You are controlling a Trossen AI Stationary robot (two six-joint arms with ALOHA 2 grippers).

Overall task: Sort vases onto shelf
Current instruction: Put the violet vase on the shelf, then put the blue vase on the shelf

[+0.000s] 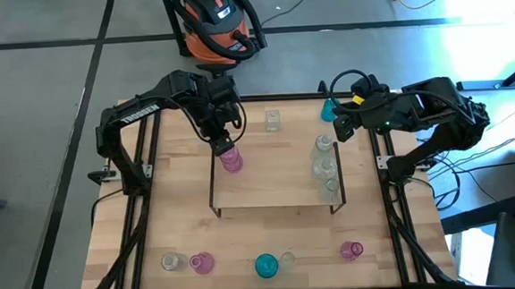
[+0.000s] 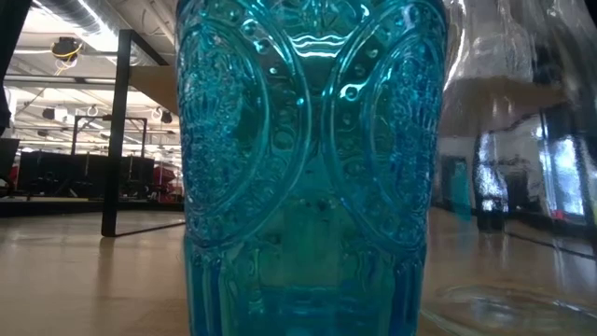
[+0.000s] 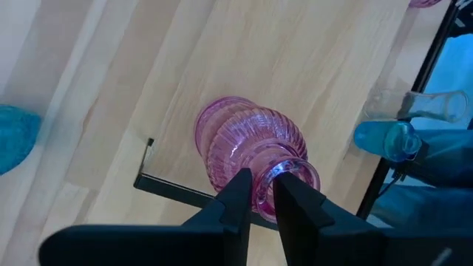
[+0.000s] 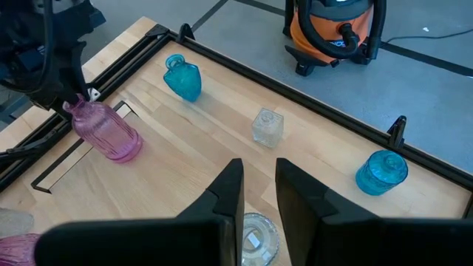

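The pink vase (image 3: 247, 151), ribbed translucent glass with a bulbous body and narrow neck, stands on the shelf (image 1: 274, 195) at its left end. The left claw (image 3: 260, 193) pinches its rim, one finger (image 3: 235, 198) outside the neck and one at the mouth.

Beyond that claw, a square clear vase (image 4: 267, 126) and a teal vase (image 4: 182, 77) stand on the worktop (image 1: 182, 223). Clear vases (image 1: 325, 165) line the shelf's right end; their outlines merge and the count is hard to make out.

The right claw (image 4: 259, 193) hangs above those, its fingers narrowly parted and holding nothing. A teal vase (image 4: 381, 172) stands just ahead of it.

In the low view an embossed teal vase (image 2: 308, 168) blocks the middle; both claws are hidden there.
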